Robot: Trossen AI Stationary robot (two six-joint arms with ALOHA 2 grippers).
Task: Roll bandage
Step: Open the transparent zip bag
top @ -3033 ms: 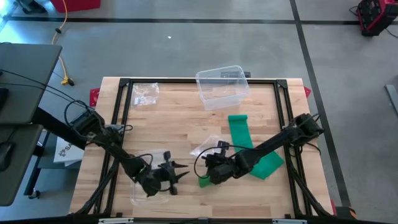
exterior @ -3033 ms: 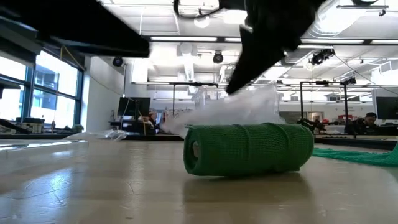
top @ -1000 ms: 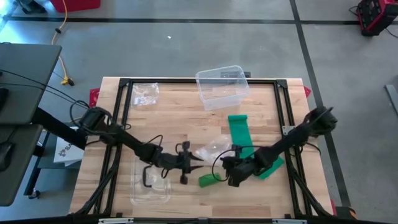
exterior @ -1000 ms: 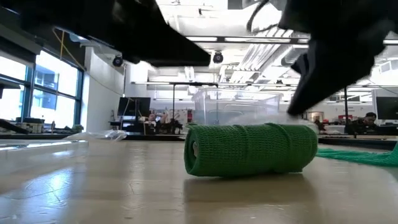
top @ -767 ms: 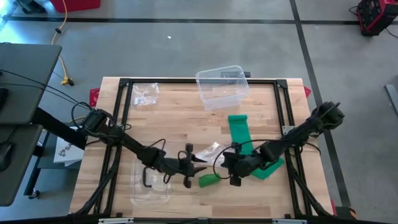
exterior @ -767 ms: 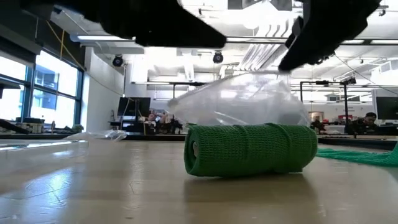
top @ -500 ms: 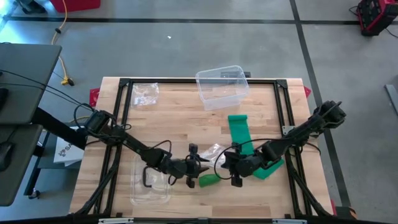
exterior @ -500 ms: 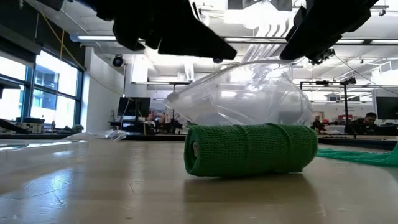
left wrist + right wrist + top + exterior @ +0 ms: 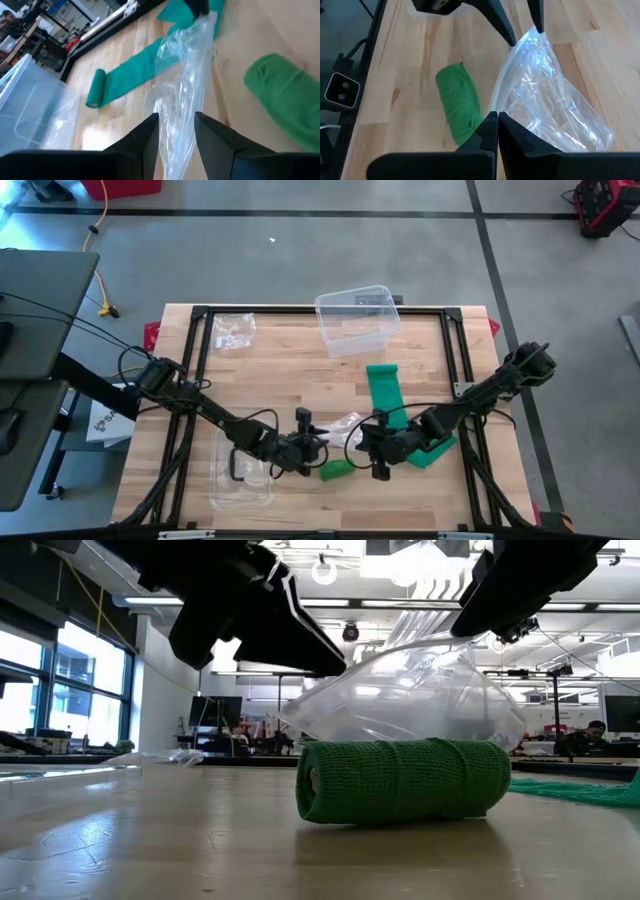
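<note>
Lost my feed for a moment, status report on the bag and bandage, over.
Right gripper shut on the clear plastic bag. Left gripper open at the bag's other end. Rolled green bandage on the wooden table, nothing blocking it.

The right gripper (image 9: 497, 131) has its two dark fingers pressed together, pinching the near edge of a clear plastic bag (image 9: 547, 102) that spreads, crumpled, over the pale wooden table (image 9: 420, 60). Just beside the bag lies a rolled green bandage (image 9: 459, 108), its mesh weave visible, its near end close to the fingertips. At the bag's far end the left gripper (image 9: 522, 25) reaches in, its two pointed fingers apart, one tip at the bag's far corner. A black frame rail (image 9: 362, 55) runs along the table's edge.
</note>
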